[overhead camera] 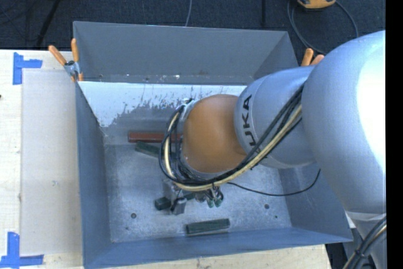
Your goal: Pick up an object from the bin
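Note:
My gripper [183, 196] is low in the middle of the bin, mostly hidden under the orange wrist cover. A small dark piece [165, 203] lies on the floor at its lower left, touching or nearly touching it. A flat dark green bar [207, 227] lies just in front of it, near the bin's front wall. To the upper left, a reddish-brown bar [146, 135] rests at the foot of the back wall. A dark green piece [148, 148] sits right below that bar.
The arm and its cables cover the middle and much of the right of the bin. Bare grey floor shows at the left and front left.

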